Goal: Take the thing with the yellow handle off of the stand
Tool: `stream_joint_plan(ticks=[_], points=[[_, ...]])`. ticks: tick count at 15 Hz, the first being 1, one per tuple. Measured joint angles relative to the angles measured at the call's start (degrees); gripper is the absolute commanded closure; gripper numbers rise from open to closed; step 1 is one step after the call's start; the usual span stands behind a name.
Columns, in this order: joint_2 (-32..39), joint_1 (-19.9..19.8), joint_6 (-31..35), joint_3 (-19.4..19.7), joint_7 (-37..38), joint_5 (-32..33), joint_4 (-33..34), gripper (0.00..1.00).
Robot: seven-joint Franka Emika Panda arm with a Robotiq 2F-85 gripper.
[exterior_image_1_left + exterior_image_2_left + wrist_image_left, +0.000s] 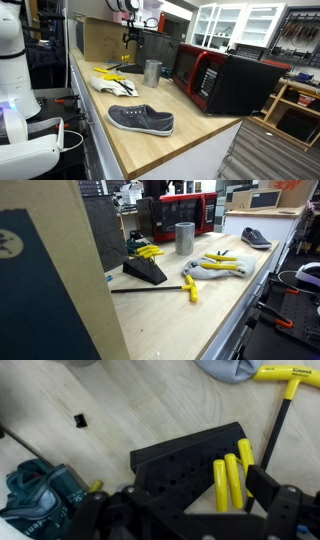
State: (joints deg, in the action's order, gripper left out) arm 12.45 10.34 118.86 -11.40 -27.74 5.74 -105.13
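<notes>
Hovering above the black stand (190, 452), my end effector (195, 495) has its fingers spread apart, gripping nothing. The tool (231, 482) sits in the stand directly beneath me, its yellow handle one of three packed side by side, closer to one finger (268, 485) than to the other. The stand rests on a pale wood-grain counter (130, 400). Beyond the stand from me lies a yellow T-handle driver (288, 374), its dark shaft running back toward that same finger, and a grey glove (235, 367) shows at the frame's edge. Off to my other side is a teal object (38, 488), and a small black piece (80, 420) lies alone on the wood. In an exterior view the counter runs long and narrow away from me, carrying a metal cup (152, 71), a red-and-black microwave (215, 78) and, farthest from me, a grey shoe (141, 120). White glass-fronted cabinets (240, 22) line the room behind the microwave, with a pegboard (300, 30) of tools beside them.
</notes>
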Motion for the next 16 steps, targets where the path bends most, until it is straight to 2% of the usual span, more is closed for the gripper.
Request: stream_joint_plan(ticks=[11,13,14,15,16], points=[[11.1,1.5,-1.3,-2.3,-0.4,0.0,10.3,0.00],[12.2,1.6,-1.4,-2.4,-0.4,0.0,11.4,0.10],[12.6,1.7,-1.4,-2.4,-0.4,0.0,11.8,0.29],[13.0,1.8,-1.4,-2.5,-0.4,0.0,12.1,0.31],[13.4,2.0,-1.5,-2.5,-0.4,0.0,12.4,0.37]])
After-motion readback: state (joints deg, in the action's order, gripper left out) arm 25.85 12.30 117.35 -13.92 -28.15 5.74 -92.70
